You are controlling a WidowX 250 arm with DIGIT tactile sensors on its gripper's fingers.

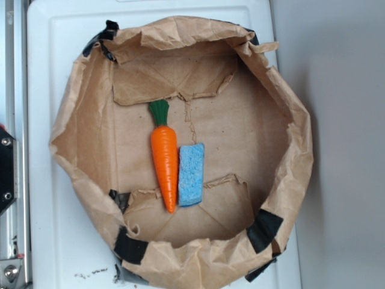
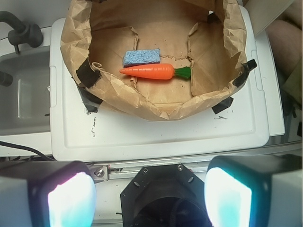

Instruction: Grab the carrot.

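Carrot [image 2: 152, 72] looks like glossy hard plastic, light but probably slippery, so I'd pinch the fat orange middle, not the tip. It lies flat inside the paper bag [image 2: 156, 106], touching the blue sponge [image 2: 141, 56]. Tool [image 2: 149, 201], jaws wide apart, holds nothing; carrot's well off at 12 o'clock.

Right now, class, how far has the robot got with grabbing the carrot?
Nothing looks done yet. The carrot lies flat inside the paper bag, alongside the blue sponge. In hand: the gripper is open and empty, back outside the bag in the wrist view. Left: reach into the bag, close on the carrot, lift it.
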